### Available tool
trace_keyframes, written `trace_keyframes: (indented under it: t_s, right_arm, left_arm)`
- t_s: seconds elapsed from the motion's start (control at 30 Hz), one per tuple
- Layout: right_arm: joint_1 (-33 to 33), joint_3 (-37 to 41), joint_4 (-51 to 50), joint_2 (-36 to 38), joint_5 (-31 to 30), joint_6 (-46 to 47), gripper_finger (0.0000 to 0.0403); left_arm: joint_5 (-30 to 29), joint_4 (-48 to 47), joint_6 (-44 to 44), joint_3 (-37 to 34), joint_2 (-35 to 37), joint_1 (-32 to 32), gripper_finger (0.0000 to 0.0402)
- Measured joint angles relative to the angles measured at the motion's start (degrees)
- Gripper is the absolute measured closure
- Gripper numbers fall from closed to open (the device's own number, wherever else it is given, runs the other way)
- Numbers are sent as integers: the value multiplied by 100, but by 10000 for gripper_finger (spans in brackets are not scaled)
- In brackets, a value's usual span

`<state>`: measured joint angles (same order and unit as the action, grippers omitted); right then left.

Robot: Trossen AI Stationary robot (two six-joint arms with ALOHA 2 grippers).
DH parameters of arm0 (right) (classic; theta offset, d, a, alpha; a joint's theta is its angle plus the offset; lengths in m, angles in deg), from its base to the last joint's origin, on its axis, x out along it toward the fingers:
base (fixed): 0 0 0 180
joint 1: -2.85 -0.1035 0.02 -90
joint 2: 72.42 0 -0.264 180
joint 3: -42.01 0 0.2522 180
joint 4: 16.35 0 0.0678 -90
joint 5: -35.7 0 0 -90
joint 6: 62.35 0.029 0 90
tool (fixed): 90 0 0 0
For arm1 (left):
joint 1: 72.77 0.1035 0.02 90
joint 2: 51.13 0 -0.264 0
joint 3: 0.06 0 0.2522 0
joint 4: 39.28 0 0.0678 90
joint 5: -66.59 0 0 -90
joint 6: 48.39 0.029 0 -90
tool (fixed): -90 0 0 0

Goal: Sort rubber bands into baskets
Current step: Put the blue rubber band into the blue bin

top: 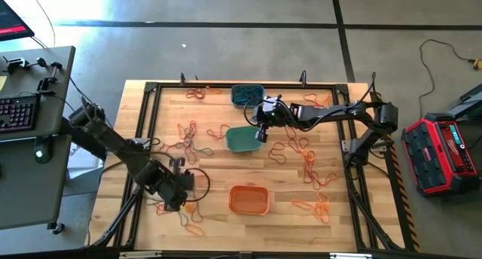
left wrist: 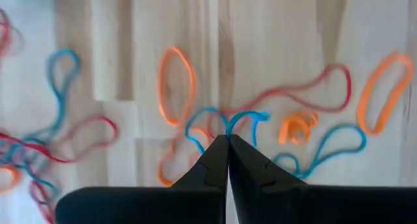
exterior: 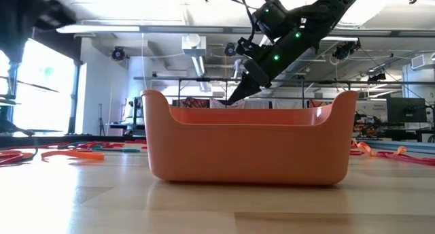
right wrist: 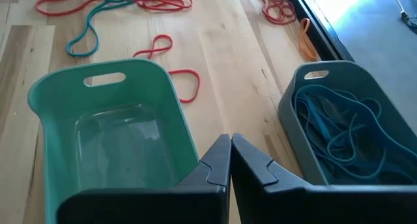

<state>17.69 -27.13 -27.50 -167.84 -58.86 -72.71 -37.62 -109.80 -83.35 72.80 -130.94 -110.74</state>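
Observation:
Orange, red and blue rubber bands lie scattered over the wooden table (top: 218, 169). My left gripper (top: 178, 202) is low over a tangle of bands near the table's near left and is shut on a blue rubber band (left wrist: 251, 116). My right gripper (top: 260, 135) is shut and empty. It hangs above the gap between the empty teal-green basket (right wrist: 104, 139) and the grey-blue basket (right wrist: 345, 133), which holds blue bands. The orange basket (top: 248, 199) stands near the front edge and also shows in the low view (exterior: 248, 145). My left gripper pinches a bend of the blue band (left wrist: 229, 125) between its two fingertips, coming from above and pointing down. The rest of the band hangs slack over red and orange bands.
A black frame (top: 151, 89) borders the table. More bands (top: 188, 150) lie at the far left (top: 197, 93), at the right (top: 312, 169) and beside the left gripper. An orange band (left wrist: 176, 84) and a red loop (left wrist: 306, 94) lie close to the held band.

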Motion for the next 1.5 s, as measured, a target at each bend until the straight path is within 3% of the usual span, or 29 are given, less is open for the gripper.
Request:
trace_keyframes:
  t_s: [0.5,0.93,1.07,1.23,1.5]
  right_arm:
    - [-282,0,-70,0,20,-2,403]
    - [-632,0,452,0,264,108,396]
    - [-755,0,642,2,352,107,361]
    - [-917,0,808,2,413,135,290]
    - [-1171,0,1541,2,1219,135,199]
  left_arm:
    - [-192,71,123,337,478,1108,401]
    - [-1099,383,446,963,585,1673,401]
    - [-1127,450,725,963,554,1988,401]
    - [-1250,660,1125,960,541,2456,401]
    - [-658,1820,2233,960,537,3088,401]
